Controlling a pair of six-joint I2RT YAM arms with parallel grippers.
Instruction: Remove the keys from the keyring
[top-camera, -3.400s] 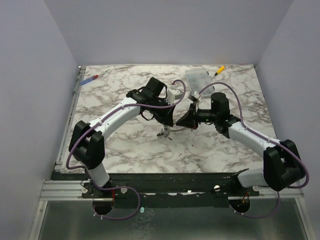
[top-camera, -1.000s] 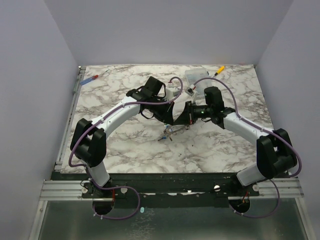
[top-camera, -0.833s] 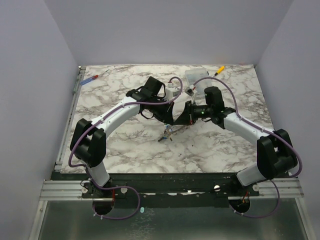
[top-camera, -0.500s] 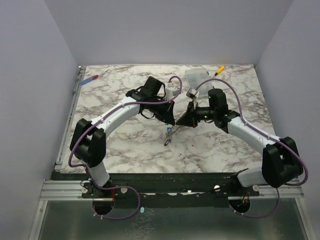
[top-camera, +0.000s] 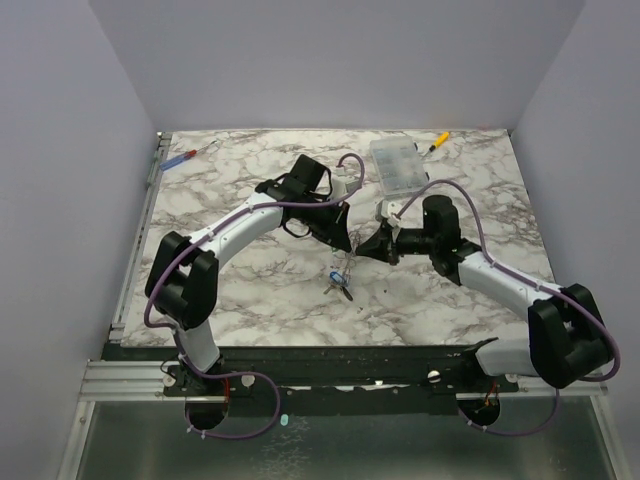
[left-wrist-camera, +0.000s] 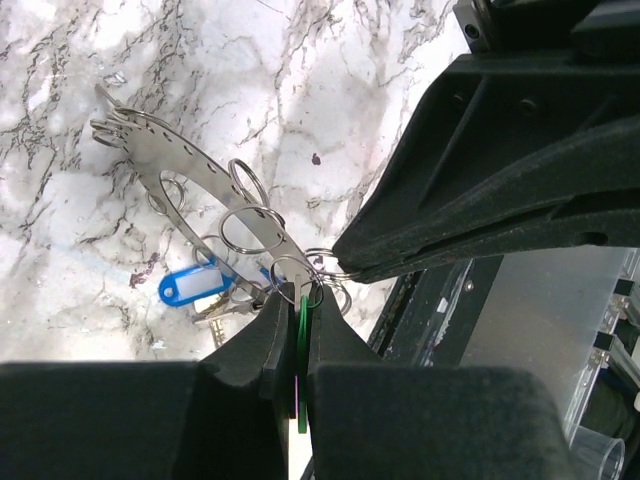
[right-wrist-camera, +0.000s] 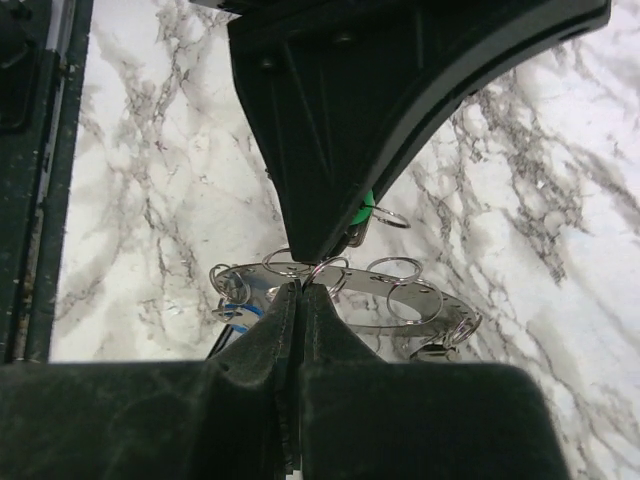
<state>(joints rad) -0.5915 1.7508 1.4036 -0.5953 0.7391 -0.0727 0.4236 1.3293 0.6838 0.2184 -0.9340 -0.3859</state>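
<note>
The keyring (left-wrist-camera: 190, 185), a flat grey metal ring with small split rings through it, hangs tilted between my two grippers over the marble table. It also shows in the right wrist view (right-wrist-camera: 420, 300) and, small, in the top view (top-camera: 341, 283). My left gripper (left-wrist-camera: 298, 292) is shut on a green key tag (left-wrist-camera: 300, 345), which shows green in the right wrist view (right-wrist-camera: 364, 211). My right gripper (right-wrist-camera: 300, 287) is shut on a small split ring (right-wrist-camera: 330, 268) at the keyring's edge, tip to tip with the left gripper (top-camera: 341, 240). A blue-tagged key (left-wrist-camera: 190, 284) dangles below.
A clear plastic compartment box (top-camera: 397, 163) lies at the back right, with a yellow-handled screwdriver (top-camera: 437, 141) beside it. A red and blue screwdriver lies at the back left. The table's dark front rail (top-camera: 340, 360) is near the arm bases.
The right arm has swung its elbow out to the right and its gripper has shifted slightly. The keyring bunch now hangs lower and nearer the front. Both grippers stay shut.
</note>
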